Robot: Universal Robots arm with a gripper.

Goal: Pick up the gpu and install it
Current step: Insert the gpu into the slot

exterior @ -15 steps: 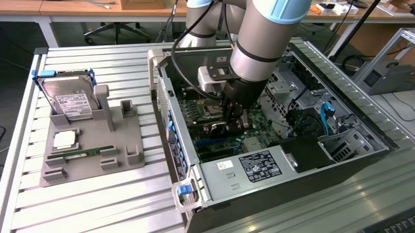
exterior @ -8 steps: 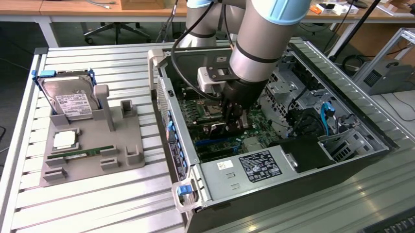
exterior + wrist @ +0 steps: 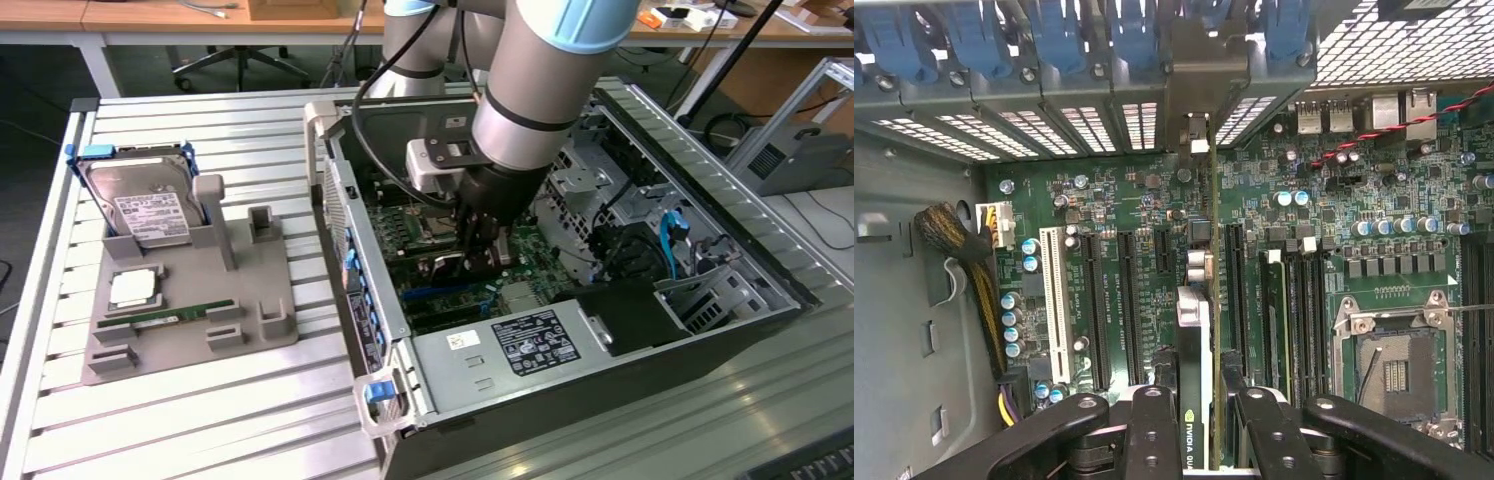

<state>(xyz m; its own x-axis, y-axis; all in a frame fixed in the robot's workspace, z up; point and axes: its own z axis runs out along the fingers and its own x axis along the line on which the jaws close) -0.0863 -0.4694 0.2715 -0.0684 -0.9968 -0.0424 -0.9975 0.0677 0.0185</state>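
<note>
The gpu [image 3: 1194,320] is seen edge-on in the wrist view as a thin dark card with green lettering, standing upright over the green motherboard [image 3: 1134,200]. Its metal bracket end [image 3: 1195,135] reaches the row of rear slot openings. My gripper [image 3: 1199,400] is shut on the card, with one black finger [image 3: 1152,425] on each side of it. In the exterior view the gripper [image 3: 477,240] is deep inside the open computer case [image 3: 400,330], with the gpu [image 3: 454,268] just below it at the board. Whether the card sits fully in its slot cannot be told.
Black expansion slots and a white slot [image 3: 1052,300] flank the card, and the CPU socket [image 3: 1394,370] lies further along the board. Blue retention clips [image 3: 1054,40] line the rear. At the exterior view's left, a grey fixture [image 3: 254,320] holds a hard drive [image 3: 147,205] and a RAM stick [image 3: 180,315].
</note>
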